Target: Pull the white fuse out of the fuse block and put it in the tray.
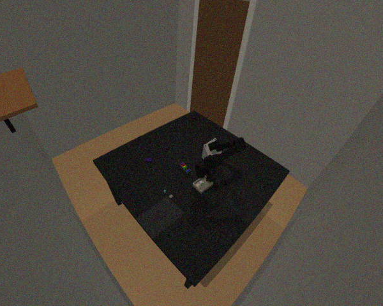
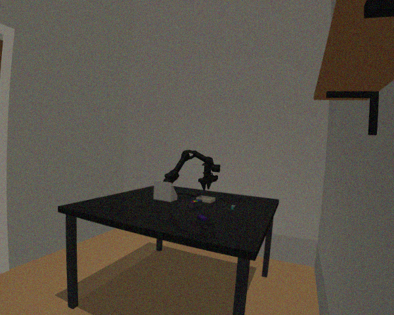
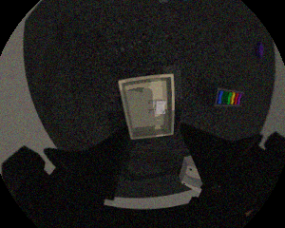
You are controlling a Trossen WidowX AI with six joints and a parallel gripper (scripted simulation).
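The light tray [image 1: 196, 186] [image 2: 205, 199] [image 3: 138, 122] sits on the black table [image 1: 135, 178] [image 2: 122, 210]. The small white fuse [image 3: 160, 106] lies inside the tray, near its right side in the wrist view. My gripper [image 1: 202, 173] [image 2: 205, 186] [image 3: 156, 128] hangs just above the tray, open, with nothing between its fingers. The fuse block [image 1: 181, 167] [image 2: 195, 203] [image 3: 229, 98], with several coloured fuses in a row, stands apart from the tray and well clear of the fingers.
A purple piece [image 1: 148, 159] [image 2: 201, 216] [image 3: 260, 49] lies farther out on the table. A small teal piece [image 1: 164, 190] [image 2: 232, 205] and a grey piece [image 1: 170, 196] lie together beyond the tray. The arm's white base box [image 1: 209, 148] [image 2: 163, 191] stands behind.
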